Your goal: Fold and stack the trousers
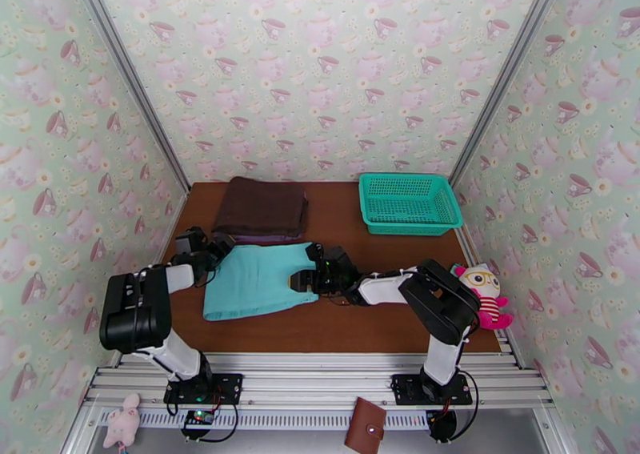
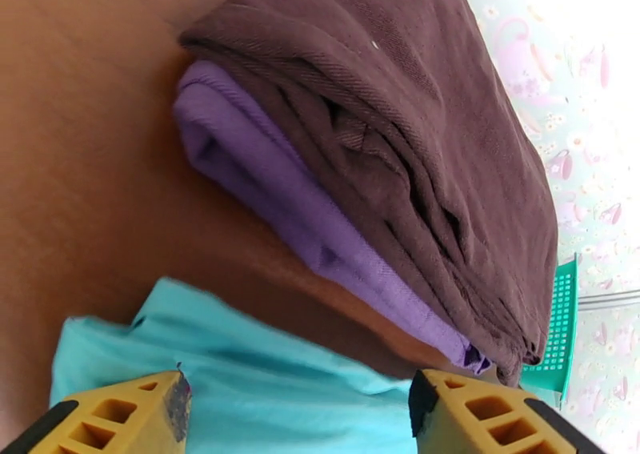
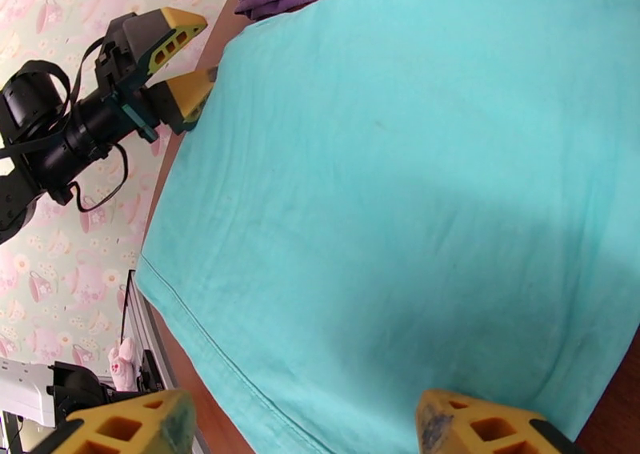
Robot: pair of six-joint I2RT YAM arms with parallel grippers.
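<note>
No text, label, brand name, number or sign can be read anywhere. The wallpaper [image 1: 320, 63] carries only drawn teacups, teapots and flowers, without lettering.

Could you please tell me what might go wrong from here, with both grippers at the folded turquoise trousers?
1. The left gripper, open at the far corner of the trousers, sits close to the purple cloth under the dark brown cloth; it may snag that stack.
2. The right gripper, open over the opposite edge, might pinch just the top layer, letting the fold fall open.
</note>
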